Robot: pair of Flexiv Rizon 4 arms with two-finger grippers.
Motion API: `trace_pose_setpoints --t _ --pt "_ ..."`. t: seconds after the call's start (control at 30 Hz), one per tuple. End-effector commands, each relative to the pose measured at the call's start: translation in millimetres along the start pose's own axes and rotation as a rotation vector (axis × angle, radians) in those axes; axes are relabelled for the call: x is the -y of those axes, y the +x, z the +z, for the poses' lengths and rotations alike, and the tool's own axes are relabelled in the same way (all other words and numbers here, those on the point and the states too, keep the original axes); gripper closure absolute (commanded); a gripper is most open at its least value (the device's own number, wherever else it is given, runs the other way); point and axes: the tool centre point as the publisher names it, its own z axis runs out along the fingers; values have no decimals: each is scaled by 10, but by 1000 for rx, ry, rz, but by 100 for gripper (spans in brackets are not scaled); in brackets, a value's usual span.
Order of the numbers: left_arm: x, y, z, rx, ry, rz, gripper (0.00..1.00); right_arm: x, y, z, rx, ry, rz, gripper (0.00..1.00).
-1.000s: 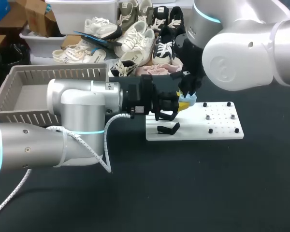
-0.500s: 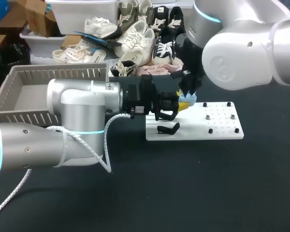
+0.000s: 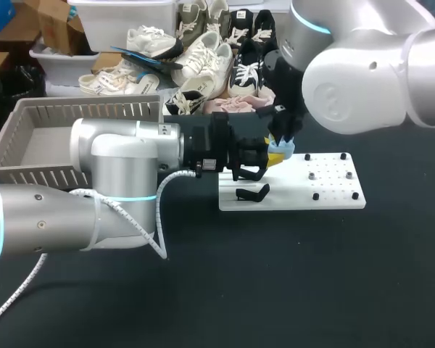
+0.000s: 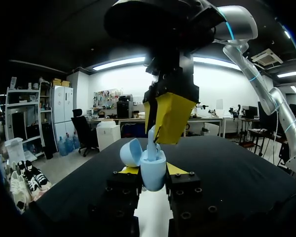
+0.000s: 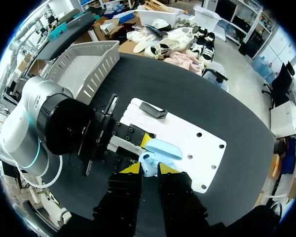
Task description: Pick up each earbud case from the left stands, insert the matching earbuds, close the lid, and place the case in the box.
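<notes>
My left fingers [image 4: 153,173] squeeze blue earbud case [image 4: 154,163] from both sides. Lid open. Case held just above white board [image 3: 326,190] on table [image 3: 275,275]. My right fingers [image 5: 149,169] hang over case, pinching earbud [image 4: 152,140], its low end inside case. Grey box [image 3: 36,123] well apart, on my left.

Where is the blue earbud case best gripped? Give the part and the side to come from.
Grip the case by its rounded lower body, level from the side, as the left gripper does. Its lid stands open and an earbud pokes up under the right gripper, so leave the top free.
</notes>
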Motion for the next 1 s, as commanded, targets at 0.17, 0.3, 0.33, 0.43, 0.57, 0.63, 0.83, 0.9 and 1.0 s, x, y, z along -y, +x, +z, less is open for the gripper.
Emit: trace_pose_setpoints --t 0.17,0.3,0.33,0.43,0.57,0.63,0.83,0.9,1.0 --pt "11 -2 0 1 -3 1 100 -25 -22 7 0 -2 -1 100" --pt "11 -2 0 1 -3 1 100 -30 -24 7 2 -4 -2 100" --pt "11 -2 0 1 -3 1 100 -30 -24 6 2 -4 -2 100" --pt "11 -2 0 1 -3 1 100 -23 -15 18 0 -5 1 100" --pt "11 -2 0 1 -3 1 100 -27 -8 41 -4 -6 2 100" --pt "11 -2 0 1 -3 1 100 -31 -10 49 -6 -7 2 100" --pt "11 -2 0 1 -3 1 100 -56 -29 70 -12 -5 -5 100" --pt "11 -2 0 1 -3 1 100 -62 -33 73 -13 -2 -8 100" --pt "11 -2 0 1 -3 1 100 -64 -35 74 -15 1 -10 100"
